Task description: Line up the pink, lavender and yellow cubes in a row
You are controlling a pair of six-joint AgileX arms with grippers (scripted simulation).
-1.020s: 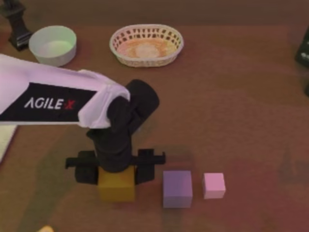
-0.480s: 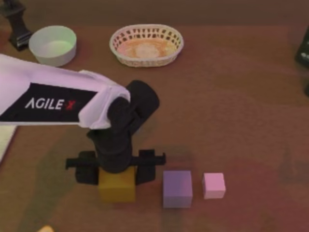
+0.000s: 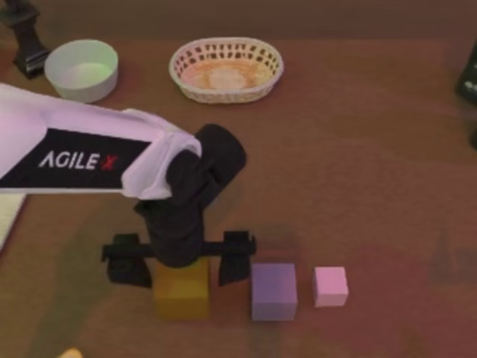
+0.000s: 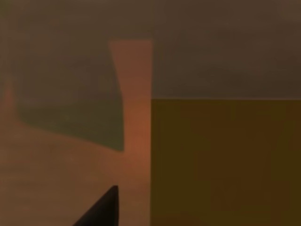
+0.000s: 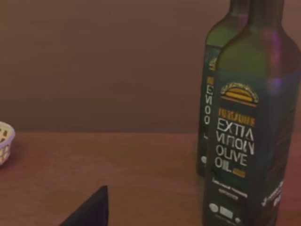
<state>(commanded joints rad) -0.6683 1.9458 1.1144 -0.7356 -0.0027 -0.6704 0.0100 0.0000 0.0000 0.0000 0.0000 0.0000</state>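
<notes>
Scanning left to right across the table:

Far-left back corner: a dark candlestick-like stand (image 3: pixel 26 45) just beside a white bowl (image 3: pixel 82 69), which is empty.

Left arm: white and black, marked AGILEX, reaching in from the top view's left edge toward the near middle of the table.

Left gripper (image 3: pixel 179 262): poised directly over the yellow cube, fingers spread wide; the left finger (image 3: pixel 125 261) and its partner stand off from the cube's two sides with a visible gap on each, so nothing is gripped.

Yellow cube (image 3: pixel 181 291): largest block, resting on the table at the left end of the row, its rear part hidden under the gripper. The left wrist view shows one flat face (image 4: pixel 225 162) filling the lower right of the frame, with bare table beside it and one dark fingertip (image 4: pixel 101 209) apart from it.

Lavender cube (image 3: pixel 273 291): mid-sized, just beside the yellow cube on its right, a narrow gap between them; the gripper's right finger sits near its rear left corner.

Pink cube (image 3: pixel 330 286): smallest, at the right end, near the lavender cube but not touching.

Wicker basket (image 3: pixel 226 68): oval, at the back centre, well apart from the cubes.

Right gripper: parked at the far right; only a dark finger tip (image 5: pixel 89 209) appears in the right wrist view, so I cannot tell its opening.

Olive oil bottles (image 5: pixel 249 117): two dark ones upright, near the parked right arm.
</notes>
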